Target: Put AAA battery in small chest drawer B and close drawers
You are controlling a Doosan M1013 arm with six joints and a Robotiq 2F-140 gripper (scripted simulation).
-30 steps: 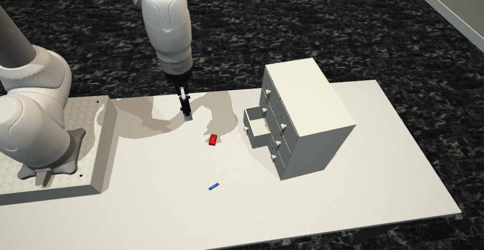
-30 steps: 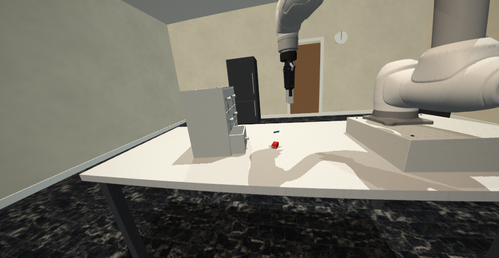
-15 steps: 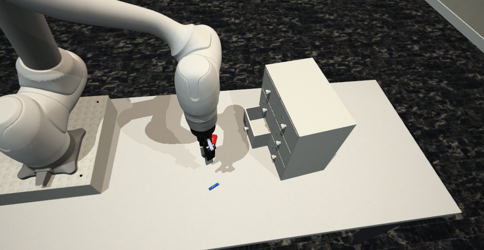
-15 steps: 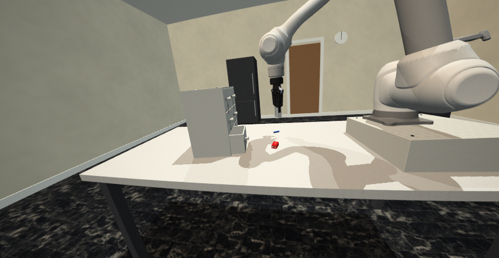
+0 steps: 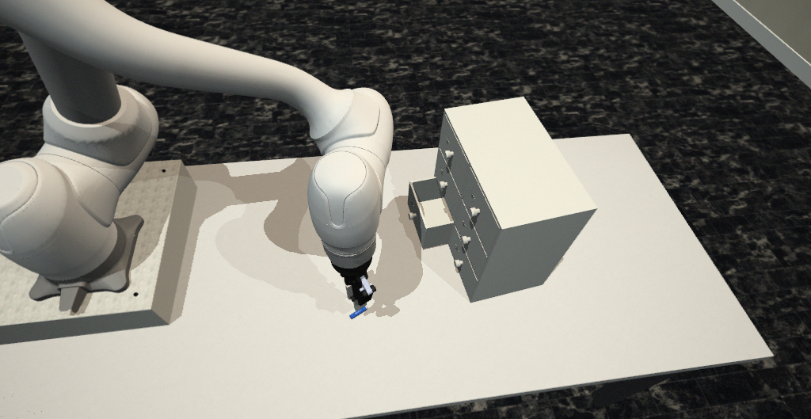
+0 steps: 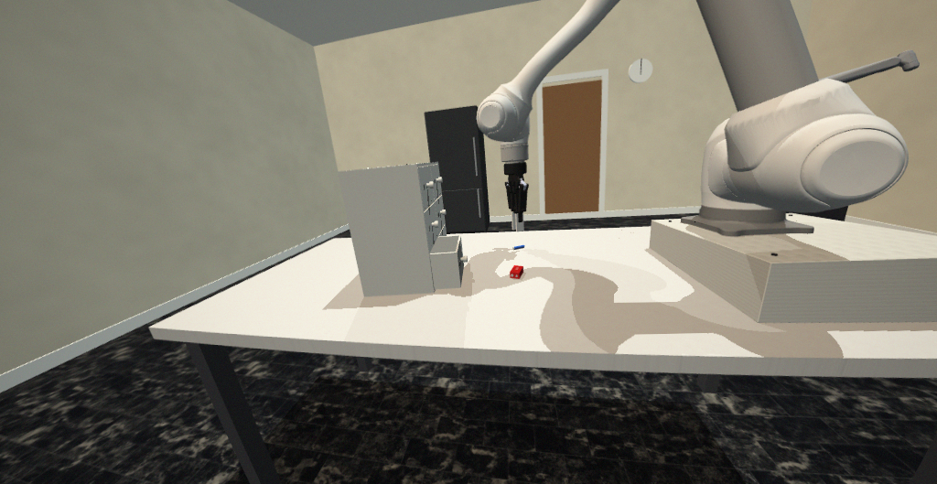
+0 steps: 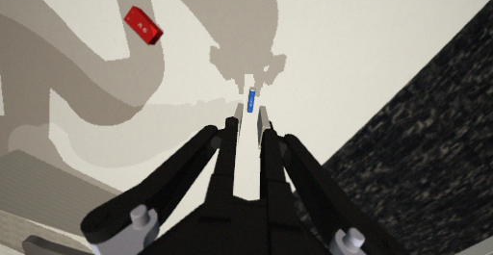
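Carrying everything, the counter point(image 5: 510, 359) point(image 6: 405, 333) point(image 7: 347, 64) is spreading across the near part of the exterior view. The slab point(image 5: 161, 302) point(image 6: 851, 291) point(image 7: 48, 180) is sitting on it, holding up the arm point(image 5: 209, 64) point(image 6: 566, 35). The chest point(image 5: 515, 161) point(image 6: 390, 231) is standing upright, knobs facing the arm's side. One bottom-row drawer point(image 5: 437, 236) point(image 6: 446, 271) is sticking out; can't read its letter. Other drawers are looking pushed in. No battery is showing in the visible part of the open one.

The red block point(image 6: 516, 272) point(image 7: 143, 26) is lying on the counter, between the chest and slab; the arm is hiding it in the top view. Farther back, the battery point(image 5: 358, 312) point(image 6: 518, 247) point(image 7: 250, 100), blue, is lying on its side on the counter, outside the chest, well apart from the red block.

The end effector point(image 5: 359, 302) point(image 6: 517, 225) point(image 7: 250, 114) is pointing down, hovering over the counter right by the battery. Its fingers are standing apart with a narrow gap, holding nothing. In the wrist view the battery is lining up roughly with that gap, just past the tips.

Behind, the fridge point(image 6: 455, 153) and door point(image 6: 571, 146) are standing at the back, the clock point(image 6: 640, 69) hanging on the wall point(image 6: 393, 74).
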